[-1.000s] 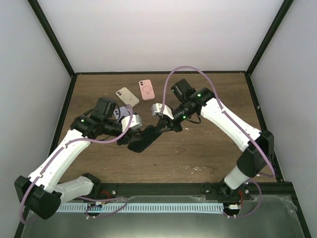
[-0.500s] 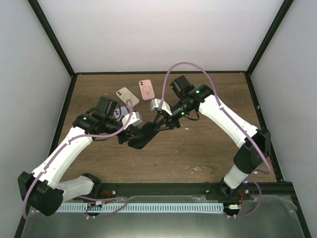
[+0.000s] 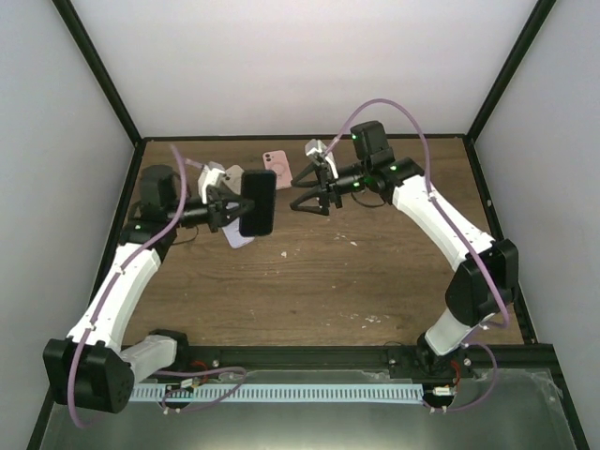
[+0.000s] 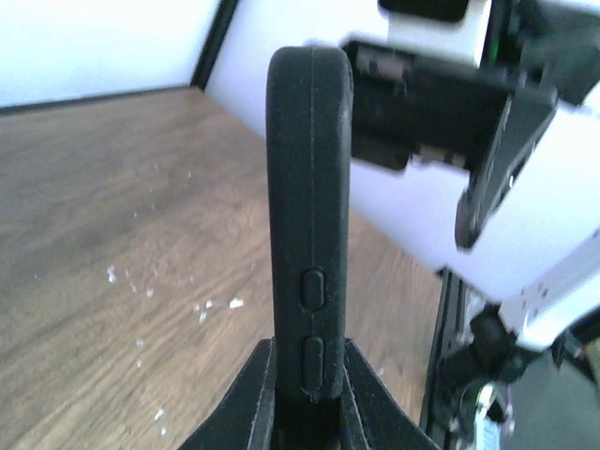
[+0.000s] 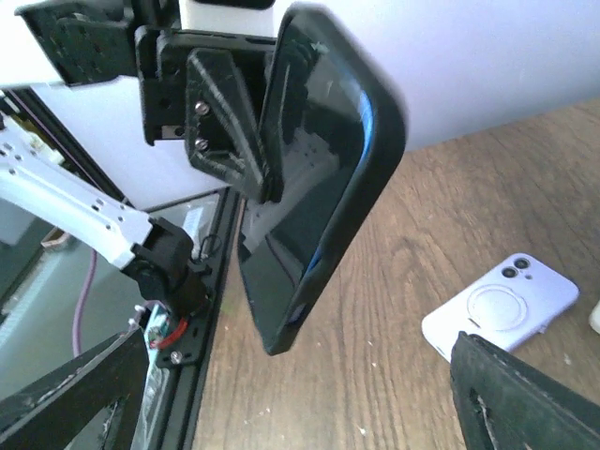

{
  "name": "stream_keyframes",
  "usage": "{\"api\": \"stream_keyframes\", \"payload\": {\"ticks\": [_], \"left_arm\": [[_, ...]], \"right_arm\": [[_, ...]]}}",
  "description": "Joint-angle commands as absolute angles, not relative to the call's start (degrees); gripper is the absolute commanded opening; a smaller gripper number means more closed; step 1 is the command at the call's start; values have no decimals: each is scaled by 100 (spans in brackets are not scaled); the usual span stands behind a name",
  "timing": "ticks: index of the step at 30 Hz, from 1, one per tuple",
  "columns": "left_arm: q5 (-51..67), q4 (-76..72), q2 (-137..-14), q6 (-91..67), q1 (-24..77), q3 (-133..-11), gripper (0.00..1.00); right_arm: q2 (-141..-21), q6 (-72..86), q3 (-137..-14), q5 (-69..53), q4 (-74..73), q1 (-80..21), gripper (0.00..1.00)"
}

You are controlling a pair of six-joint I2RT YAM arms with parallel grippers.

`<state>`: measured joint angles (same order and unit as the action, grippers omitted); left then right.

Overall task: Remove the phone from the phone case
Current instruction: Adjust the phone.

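Between the left gripper's clamped fingers, a black phone case stands upright above the table, phone apparently inside. Just beyond it, the right gripper hangs spread wide, not touching.

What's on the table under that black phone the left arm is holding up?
A lilac phone case lies on the wooden table, partly covered from above by the black phone. Whatever else it hides cannot be seen.
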<state>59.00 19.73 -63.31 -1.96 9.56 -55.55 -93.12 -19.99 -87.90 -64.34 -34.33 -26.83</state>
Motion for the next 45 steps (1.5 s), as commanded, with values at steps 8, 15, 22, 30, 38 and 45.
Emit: {"api": "stream_keyframes", "payload": {"ticks": [8,15,22,30,38,45], "left_arm": [[6409,-2790,-6279,-4167,642,-4912,0],[6858,-3665,-6130,-4476,657,-4590,0],[7138,-3184,-6047,-3936,773,-4702,0],[7116,-3005,-6080,-3670,830,-4692,0],[6847,-2576,-6136,-3505,831,-4794,0],[6804,-2317,-6152,-3379,818,-4849,3]], "right_arm": [[-9199,788,-8144,-7046,-620,-2924,82],[-9125,482,-7833,-6922,-660,-3283,76],[-9038,365,-7758,-7046,-707,-3329,72],[-9008,271,-7764,-7042,-777,-3432,64],[-9107,593,-7763,-6891,-484,-3665,46],[-9109,687,-7639,-6878,-433,-3674,10]]}}
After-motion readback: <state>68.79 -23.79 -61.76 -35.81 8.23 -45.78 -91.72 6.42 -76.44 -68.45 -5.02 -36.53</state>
